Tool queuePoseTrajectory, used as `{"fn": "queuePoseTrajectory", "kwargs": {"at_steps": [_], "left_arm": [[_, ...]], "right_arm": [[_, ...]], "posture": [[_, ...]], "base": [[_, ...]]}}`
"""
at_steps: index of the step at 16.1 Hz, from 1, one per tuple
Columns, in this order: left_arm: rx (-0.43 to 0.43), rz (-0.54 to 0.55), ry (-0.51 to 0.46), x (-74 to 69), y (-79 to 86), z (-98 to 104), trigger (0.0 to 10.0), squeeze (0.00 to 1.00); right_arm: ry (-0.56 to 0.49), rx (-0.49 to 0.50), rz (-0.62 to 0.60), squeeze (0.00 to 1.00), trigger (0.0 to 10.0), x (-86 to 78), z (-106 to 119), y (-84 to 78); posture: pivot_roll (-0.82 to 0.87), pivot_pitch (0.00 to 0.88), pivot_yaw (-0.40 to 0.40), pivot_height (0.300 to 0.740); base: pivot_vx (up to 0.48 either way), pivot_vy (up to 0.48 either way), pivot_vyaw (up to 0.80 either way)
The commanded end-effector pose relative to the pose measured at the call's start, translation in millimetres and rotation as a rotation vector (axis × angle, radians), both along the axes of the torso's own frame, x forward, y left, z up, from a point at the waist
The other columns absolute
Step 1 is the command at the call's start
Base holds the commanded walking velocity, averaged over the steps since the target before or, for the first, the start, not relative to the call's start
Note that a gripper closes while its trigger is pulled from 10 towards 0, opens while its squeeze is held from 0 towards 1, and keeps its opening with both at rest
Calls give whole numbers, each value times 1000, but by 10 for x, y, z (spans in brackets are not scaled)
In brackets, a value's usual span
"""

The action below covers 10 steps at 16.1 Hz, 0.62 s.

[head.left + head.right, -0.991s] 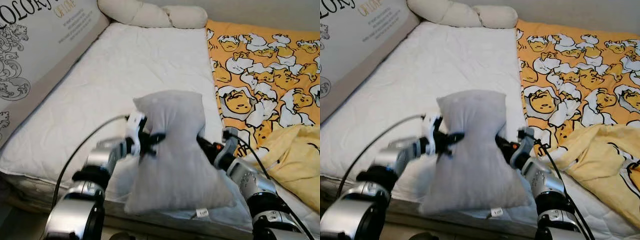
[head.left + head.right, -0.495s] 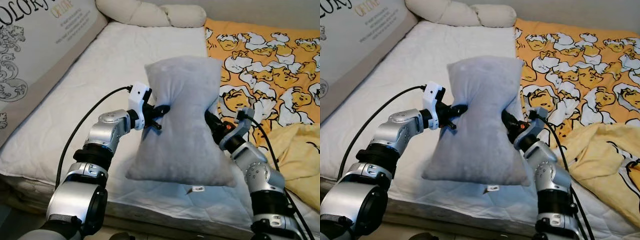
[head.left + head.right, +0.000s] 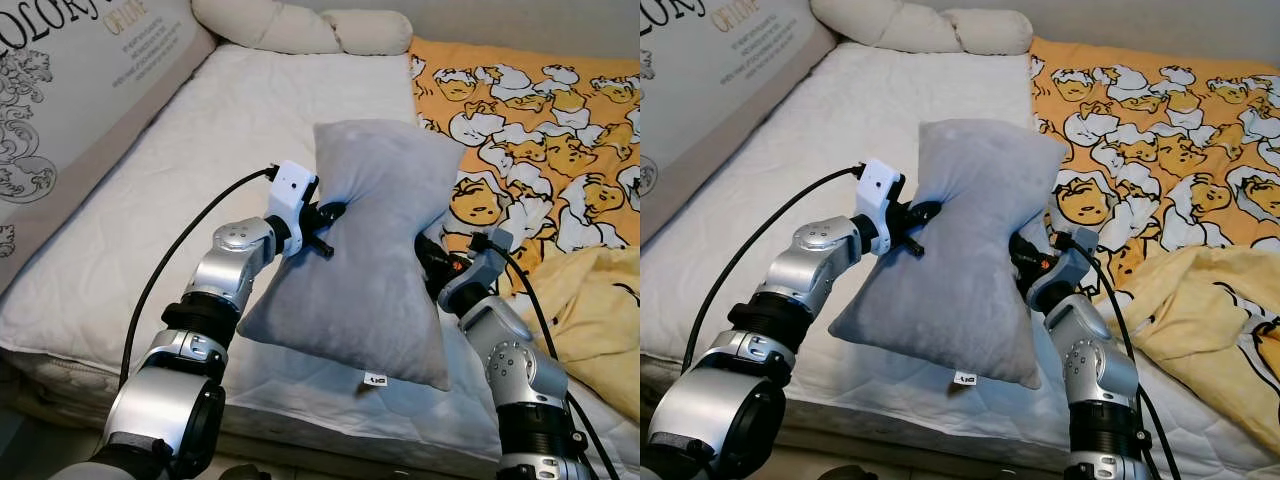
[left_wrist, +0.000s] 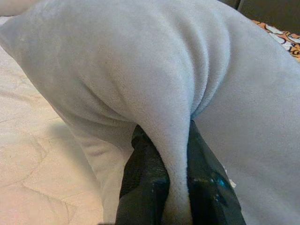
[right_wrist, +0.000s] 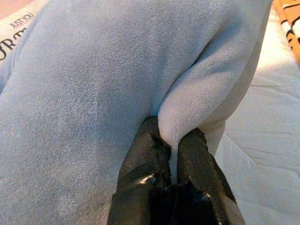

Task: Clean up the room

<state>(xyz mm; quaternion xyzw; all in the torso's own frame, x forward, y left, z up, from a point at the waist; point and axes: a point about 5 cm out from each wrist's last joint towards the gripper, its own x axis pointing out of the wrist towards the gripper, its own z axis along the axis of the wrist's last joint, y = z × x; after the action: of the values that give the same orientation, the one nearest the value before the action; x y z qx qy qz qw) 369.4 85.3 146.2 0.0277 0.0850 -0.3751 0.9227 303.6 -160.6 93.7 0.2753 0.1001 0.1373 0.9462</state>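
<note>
1. We hold a grey pillow (image 3: 370, 250) aloft over the white mattress (image 3: 200, 190), pinched at both of its sides.
2. Left tool (image 4: 164, 154): fingers pressed onto a fold of pillow fabric.
3. Right tool (image 5: 172, 154): likewise pinching a fold.
4. Orange patterned blanket (image 3: 530, 130) to the right; yellow cloth (image 3: 590, 320) near it; cream bolster (image 3: 300, 28) at the bed's far end.

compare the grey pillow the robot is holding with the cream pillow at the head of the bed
The grey pillow is lifted, pinched at its sides by the left gripper and right gripper; the cream pillow lies untouched. The grey pillow is squeezed narrow at its middle; the cream pillow is long and lumpy. Both look soft.
</note>
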Motion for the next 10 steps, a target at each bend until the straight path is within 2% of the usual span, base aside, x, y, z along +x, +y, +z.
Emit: {"fn": "queuePoseTrajectory", "kwargs": {"at_steps": [1, 4, 10], "left_arm": [[5, -16, -45, 0, -50, 65, 10000, 0], [18, -8, -45, -8, -41, 42, 10000, 0], [50, 18, -45, -29, -41, -24, 10000, 0]], "right_arm": [[-22, 13, 12, 0, 10000, 6, 71, 65], [-17, 17, 5, 0, 10000, -16, 75, 83], [-6, 10, -37, 0, 10000, -50, 35, 127]], "posture": [[-34, 0, 14, 740], [-32, 0, 18, 740], [-31, 0, 27, 740]], "base": [[0, 409, 0], [0, 416, -571], [0, 419, 0]]}}
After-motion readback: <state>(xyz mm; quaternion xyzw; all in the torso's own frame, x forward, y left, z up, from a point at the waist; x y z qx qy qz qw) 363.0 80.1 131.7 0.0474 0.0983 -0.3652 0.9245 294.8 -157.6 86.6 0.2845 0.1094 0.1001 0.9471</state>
